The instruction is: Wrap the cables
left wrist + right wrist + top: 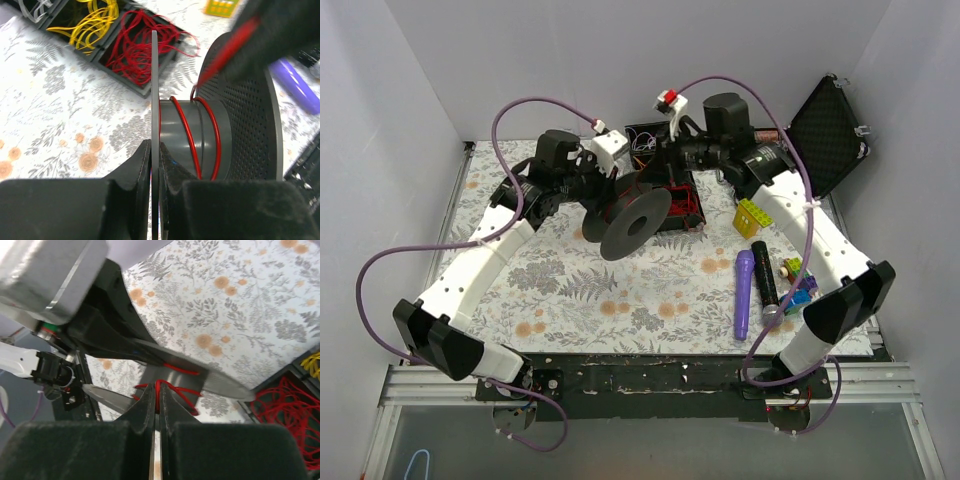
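A dark grey spool (632,222) is held up above the floral mat. My left gripper (155,165) is shut on one thin flange of the spool (154,100). A red cable (192,135) runs in a few turns round the spool's hub. My right gripper (157,399) is shut on the red cable (172,388) a short way off the hub. In the top view both grippers meet at the spool, left gripper (605,190) on its left, right gripper (665,165) on its right. Loose red cable (140,47) lies in a tray compartment behind.
A black tray (670,200) holds red, yellow (90,22) and pale cables in separate compartments. On the right lie a purple torch (744,292), a black marker (764,272), a yellow brick (751,216) and small toys. An open black case (828,130) stands at the back right.
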Robot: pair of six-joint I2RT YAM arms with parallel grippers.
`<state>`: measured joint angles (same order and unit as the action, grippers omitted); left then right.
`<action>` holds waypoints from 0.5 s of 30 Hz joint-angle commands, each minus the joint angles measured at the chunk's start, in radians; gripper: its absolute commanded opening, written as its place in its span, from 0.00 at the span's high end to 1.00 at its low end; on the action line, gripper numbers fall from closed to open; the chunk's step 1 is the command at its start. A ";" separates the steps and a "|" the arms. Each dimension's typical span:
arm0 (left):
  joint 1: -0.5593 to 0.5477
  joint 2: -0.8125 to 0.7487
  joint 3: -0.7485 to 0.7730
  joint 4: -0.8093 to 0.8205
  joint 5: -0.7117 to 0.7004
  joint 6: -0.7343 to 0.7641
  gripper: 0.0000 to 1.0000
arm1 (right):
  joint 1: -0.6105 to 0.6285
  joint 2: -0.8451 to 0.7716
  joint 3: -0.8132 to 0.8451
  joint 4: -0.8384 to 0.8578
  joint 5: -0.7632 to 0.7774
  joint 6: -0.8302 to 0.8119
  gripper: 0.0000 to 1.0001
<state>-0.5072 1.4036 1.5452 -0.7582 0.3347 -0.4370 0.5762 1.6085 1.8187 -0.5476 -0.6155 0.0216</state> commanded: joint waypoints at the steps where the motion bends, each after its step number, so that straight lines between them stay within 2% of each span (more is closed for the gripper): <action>1: 0.001 0.012 0.004 0.094 -0.183 -0.117 1.00 | 0.069 0.037 0.103 0.047 0.016 0.191 0.99; 6: 0.010 0.021 0.012 0.129 -0.246 -0.276 1.00 | 0.129 0.077 0.131 0.080 0.017 0.302 0.99; 11: 0.048 0.011 0.024 0.168 -0.206 -0.423 1.00 | 0.198 0.065 0.082 0.141 0.046 0.342 0.99; 15: 0.108 0.037 0.065 0.166 -0.169 -0.534 1.00 | 0.247 0.070 0.074 0.100 0.141 0.339 0.99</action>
<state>-0.4583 1.4384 1.5463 -0.6987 0.1452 -0.7868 0.7349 1.7084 1.8820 -0.4854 -0.4709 0.3172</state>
